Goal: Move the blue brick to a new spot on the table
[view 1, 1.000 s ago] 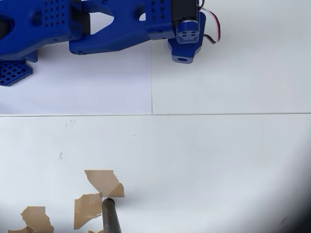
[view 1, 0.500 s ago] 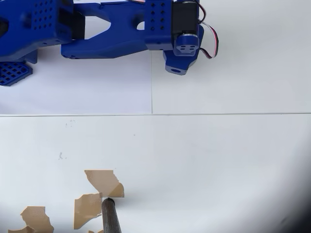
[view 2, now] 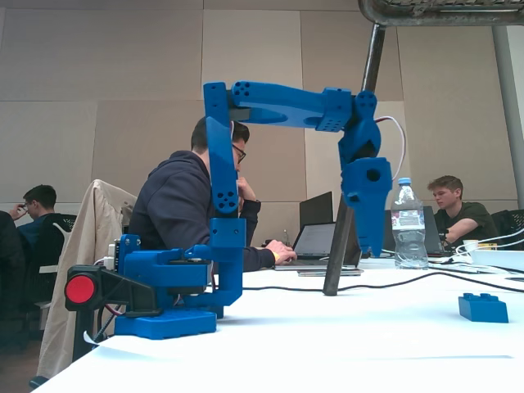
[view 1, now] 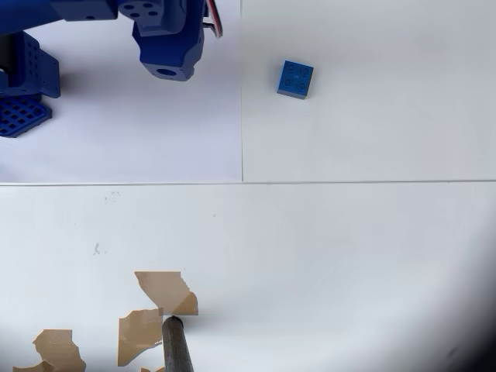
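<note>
The blue brick (view 1: pixel 295 79) sits free on the table (view 1: pixel 349 248), well clear of my raised gripper (view 2: pixel 365 214) (finger gap unreadable), so the move looks done.

You will find no text, label, brand, number or sign that can be read in either view. The water bottle (view 2: pixel 407 225) behind the arm in the fixed view has a band around its middle, but whatever is printed there is too small and blurred for you to make out. The blue brick (view 1: pixel 295 79) shows round marks on its four studs in the overhead view, with no letters you could read. The torn brown tape patches (view 1: pixel 164 291) on the table (view 1: pixel 349 248) are blank.
</note>
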`<control>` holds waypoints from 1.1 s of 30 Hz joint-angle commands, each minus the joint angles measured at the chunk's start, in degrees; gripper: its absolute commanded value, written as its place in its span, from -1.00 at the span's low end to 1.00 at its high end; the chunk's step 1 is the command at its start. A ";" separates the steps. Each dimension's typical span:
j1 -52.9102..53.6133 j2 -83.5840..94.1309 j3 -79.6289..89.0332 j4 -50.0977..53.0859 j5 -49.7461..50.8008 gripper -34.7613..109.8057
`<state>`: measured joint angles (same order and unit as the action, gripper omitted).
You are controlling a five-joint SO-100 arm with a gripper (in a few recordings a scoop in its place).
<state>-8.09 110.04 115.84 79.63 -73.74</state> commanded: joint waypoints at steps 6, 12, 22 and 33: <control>2.29 48.96 38.06 -2.64 -6.33 -0.39; 3.08 60.64 47.72 -2.02 -9.14 -0.51; 4.31 70.49 57.13 -4.22 -12.39 -0.52; 9.49 81.21 67.15 -8.96 -16.61 -0.51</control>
<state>-0.97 189.84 180.88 73.04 -88.77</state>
